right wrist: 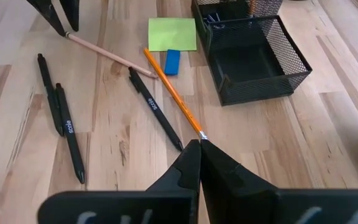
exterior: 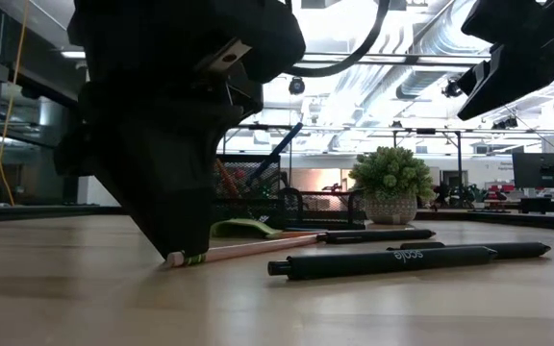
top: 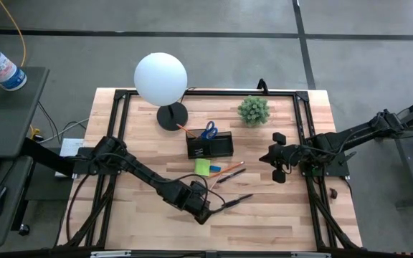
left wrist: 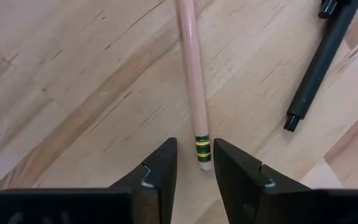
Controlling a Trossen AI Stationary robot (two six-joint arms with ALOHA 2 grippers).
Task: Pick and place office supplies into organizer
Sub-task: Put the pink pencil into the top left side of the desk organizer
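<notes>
Two hands are seen over a wooden counter. Nearest the front edge, the left hand is lowered to the counter surface, its fingers parted a little way and set to either side of the ferrule end of a pale pencil; nothing is gripped between them. In the low view the pencil is seen lying flat, with its eraser end under the left hand. Just beside it, black pens lie flat on the counter, shown in the right wrist view as two pens side by side, with a third pen and an orange pencil nearer the middle. Farther in, a green pad lies flat with a small blue block touching its edge, both just beside the organizer, a black mesh box whose large compartment is seen empty. From above, blue scissors stand in the organizer. The right hand is held above the counter toward the right side, its fingers pressed together with nothing between them. At the far side stand a white globe lamp and a small plant.
</notes>
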